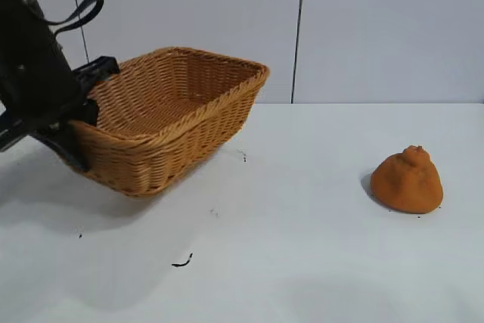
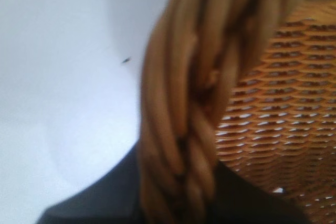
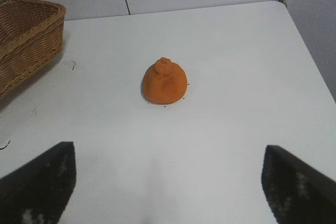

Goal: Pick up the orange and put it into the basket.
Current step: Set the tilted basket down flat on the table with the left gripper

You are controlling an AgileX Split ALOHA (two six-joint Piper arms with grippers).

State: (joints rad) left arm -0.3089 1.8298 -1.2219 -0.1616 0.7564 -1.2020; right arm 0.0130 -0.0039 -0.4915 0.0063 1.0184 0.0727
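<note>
On the white surface (image 1: pixel 302 247), the left pincer (image 1: pixel 76 122) clamps the basket (image 1: pixel 189 104) rim; the right pincer (image 3: pixel 168 182) gapes wide, orange (image 3: pixel 165 82) just ahead.

The left arm (image 1: pixel 34 73) is a bulky black body with matte, angular housings stacked one on another. A thin black cable (image 1: pixel 76 14) loops out from its upper part in a flattened oval. Lower down, black bracket-like plates stick out, and a narrow black finger (image 1: pixel 72 149) slants downward from them. From its own wrist camera, only a dark, smooth black edge (image 2: pixel 105 198) of the left gripper shows. The right gripper (image 3: pixel 168 182) shows two broad black fingers (image 3: pixel 39 182), wedge-shaped, their matte faces speckled with pale scuffs and dust.
</note>
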